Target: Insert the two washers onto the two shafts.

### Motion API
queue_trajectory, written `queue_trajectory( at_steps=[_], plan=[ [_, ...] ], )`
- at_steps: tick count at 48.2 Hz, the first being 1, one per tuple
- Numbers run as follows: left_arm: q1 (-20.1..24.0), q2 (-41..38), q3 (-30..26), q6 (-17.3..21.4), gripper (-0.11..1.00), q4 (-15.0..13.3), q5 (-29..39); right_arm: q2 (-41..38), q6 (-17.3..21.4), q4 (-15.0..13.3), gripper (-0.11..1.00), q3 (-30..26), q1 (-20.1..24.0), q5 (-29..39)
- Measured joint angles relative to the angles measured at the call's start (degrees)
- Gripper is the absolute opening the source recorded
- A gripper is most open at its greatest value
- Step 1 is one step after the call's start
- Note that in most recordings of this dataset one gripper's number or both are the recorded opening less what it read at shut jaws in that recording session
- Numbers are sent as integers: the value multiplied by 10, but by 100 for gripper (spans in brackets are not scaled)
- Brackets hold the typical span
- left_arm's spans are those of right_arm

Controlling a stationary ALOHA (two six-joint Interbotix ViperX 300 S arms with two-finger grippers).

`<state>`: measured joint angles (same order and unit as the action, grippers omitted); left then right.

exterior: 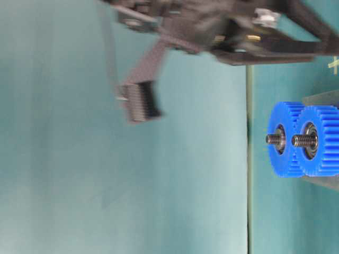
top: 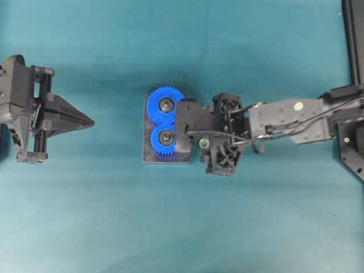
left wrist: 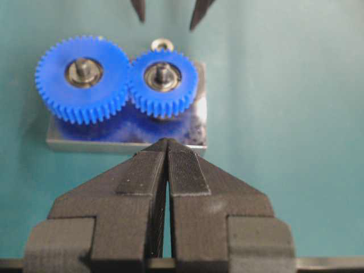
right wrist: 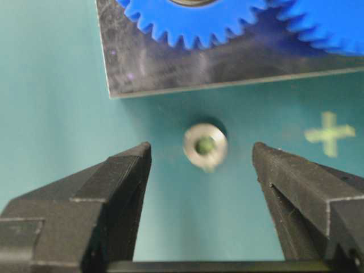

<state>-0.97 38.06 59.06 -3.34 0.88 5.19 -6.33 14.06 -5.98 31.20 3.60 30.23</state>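
I am holding my right gripper [right wrist: 202, 156] with its jaws standing wide apart, the washer [right wrist: 205, 146] lying flat on the counter [right wrist: 51, 114] between the tips, seemingly untouched. It is sitting just beside the plate [right wrist: 170, 65] carrying two blue gears [top: 164, 120] on their shafts [exterior: 303, 140]. My left gripper [left wrist: 167, 142] is waiting well apart, jaws pressed together.

A plain teal mat covers the desk [top: 170, 227] from edge to edge, evenly lit with only soft shadows. Behind it, seen from desk level, hangs a teal backdrop [exterior: 79, 159], and a small pale cross mark [right wrist: 330, 133] sits on the mat.
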Motion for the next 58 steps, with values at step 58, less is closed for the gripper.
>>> queue_trajectory(
  at_steps=[58],
  plan=[
    [1, 0, 0, 0, 0, 0, -1, -43, 1, 4, 50, 21, -10, -48]
  ],
)
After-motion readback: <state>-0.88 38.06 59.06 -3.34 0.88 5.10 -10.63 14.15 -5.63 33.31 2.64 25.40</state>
